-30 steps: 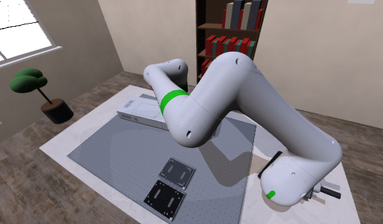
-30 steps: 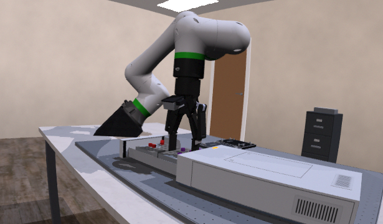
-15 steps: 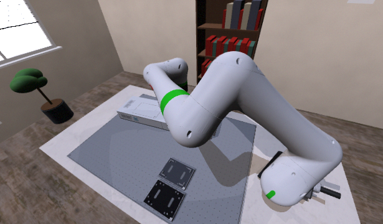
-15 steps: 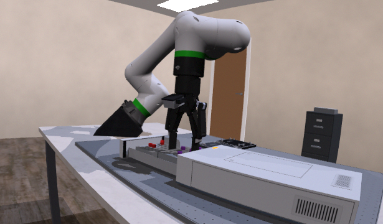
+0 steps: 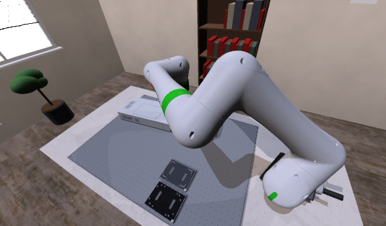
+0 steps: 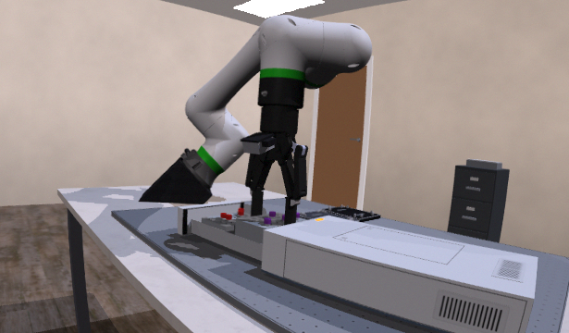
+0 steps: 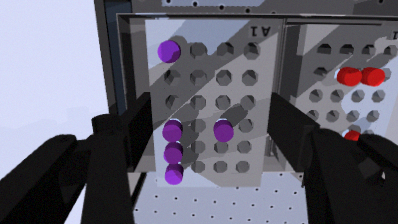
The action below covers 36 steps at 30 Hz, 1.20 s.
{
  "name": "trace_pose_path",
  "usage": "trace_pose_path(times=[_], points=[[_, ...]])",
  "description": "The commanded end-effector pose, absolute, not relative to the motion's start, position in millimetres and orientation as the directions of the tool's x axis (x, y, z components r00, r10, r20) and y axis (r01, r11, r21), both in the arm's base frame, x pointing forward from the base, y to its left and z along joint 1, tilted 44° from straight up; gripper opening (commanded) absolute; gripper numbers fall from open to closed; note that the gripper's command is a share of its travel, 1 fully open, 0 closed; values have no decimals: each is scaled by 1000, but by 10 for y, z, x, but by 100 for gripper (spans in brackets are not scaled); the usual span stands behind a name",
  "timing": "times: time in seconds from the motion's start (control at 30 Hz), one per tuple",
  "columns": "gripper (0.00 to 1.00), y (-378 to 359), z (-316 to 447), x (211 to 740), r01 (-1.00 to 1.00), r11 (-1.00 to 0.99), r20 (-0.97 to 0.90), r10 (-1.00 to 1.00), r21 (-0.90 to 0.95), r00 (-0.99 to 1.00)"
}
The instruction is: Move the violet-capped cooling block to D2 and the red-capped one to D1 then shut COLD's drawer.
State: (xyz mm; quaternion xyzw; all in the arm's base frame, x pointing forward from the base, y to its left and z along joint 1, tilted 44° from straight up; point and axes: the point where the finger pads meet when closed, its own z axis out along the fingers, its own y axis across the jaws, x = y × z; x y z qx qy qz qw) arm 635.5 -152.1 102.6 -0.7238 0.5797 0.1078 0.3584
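Observation:
The cooler COLD (image 5: 144, 110) (image 6: 381, 268) has its drawer (image 6: 219, 241) (image 7: 200, 17) pulled out; its lamp (image 6: 319, 219) is lit orange. My gripper (image 6: 273, 214) (image 7: 209, 108) points down and is shut on the violet-capped block (image 6: 251, 231) (image 7: 206, 180), one finger on each side. This block sits slightly raised, its lower part hidden. Several violet caps show in its bores. The red-capped block (image 6: 214, 224) (image 7: 368, 106) lies in the drawer beside it, towards the drawer's front. Slot D1 (image 5: 178, 175) is the grey plate nearer COLD; slot D2 (image 5: 165, 201) is the black plate beyond.
The arm (image 5: 211, 103) (image 6: 284, 51) hides the drawer in the top view. The drawer's front panel (image 6: 198, 215) stands up beyond the red-capped block. The cooler's housing rises close beside the fingers. Low locators and pins stand on the slot plates.

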Motion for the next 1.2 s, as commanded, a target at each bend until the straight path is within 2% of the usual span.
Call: trace_pose_path(times=[0.0, 1.17], points=[[10, -1552, 1055, 6348, -916, -71, -570, -763, -395, 304], [10, -1817, 1353, 6240, -916, -71, -570, -763, -395, 304]])
